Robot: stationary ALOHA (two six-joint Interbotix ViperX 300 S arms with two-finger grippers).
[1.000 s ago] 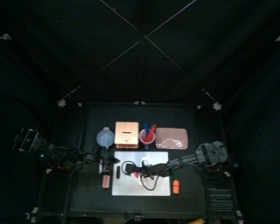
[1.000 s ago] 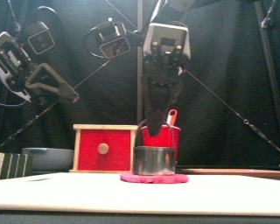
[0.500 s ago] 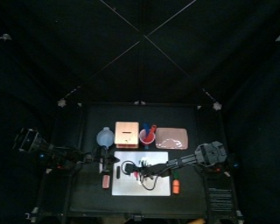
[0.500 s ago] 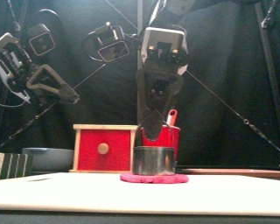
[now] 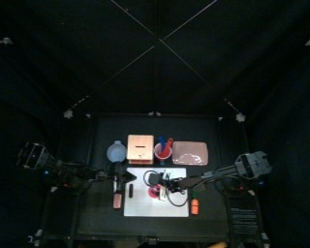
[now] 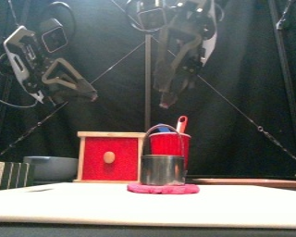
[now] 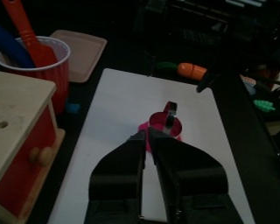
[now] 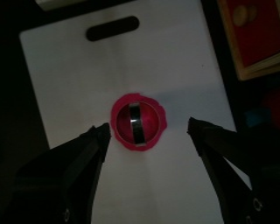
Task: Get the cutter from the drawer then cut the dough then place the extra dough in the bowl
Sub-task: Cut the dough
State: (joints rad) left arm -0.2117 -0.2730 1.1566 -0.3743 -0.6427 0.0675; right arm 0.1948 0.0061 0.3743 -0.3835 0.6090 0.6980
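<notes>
**Cutter seated in the dough; the ring of extra comes next**

The right gripper (image 8: 149, 128) hangs high over the white cutting board (image 8: 73, 87), jaws spread wide and holding nothing. Straight beneath it, centred between the jaws, the round metal cutter (image 6: 163, 169) stands upright on the flat pink dough (image 6: 163, 190). A rim of dough shows all round the cutter's wall. The left gripper (image 7: 150, 140) also hangs off the board, with its jaws drawn together and nothing between them. It points along the board at the cutter, which sits a little ahead of its tips.

The cut looks made, so the step in hand is probably clearing the outer ring.

- **Hold the cutter down.** The right gripper could come straight down and close lightly across the wall or wire handle, so the centre disc stays put.
- **Pinch only the rim.** The left gripper must open first, then come in low from its own side, one jaw under the rim's edge. Soft dough may stretch or tear, so peel slowly.
- **Carry to the bowl.** The blue-grey bowl (image 6: 52, 168) lies behind the left gripper, beside the wooden box (image 6: 110, 157). It is a short carry, and the load should go clear of the box.
</notes>
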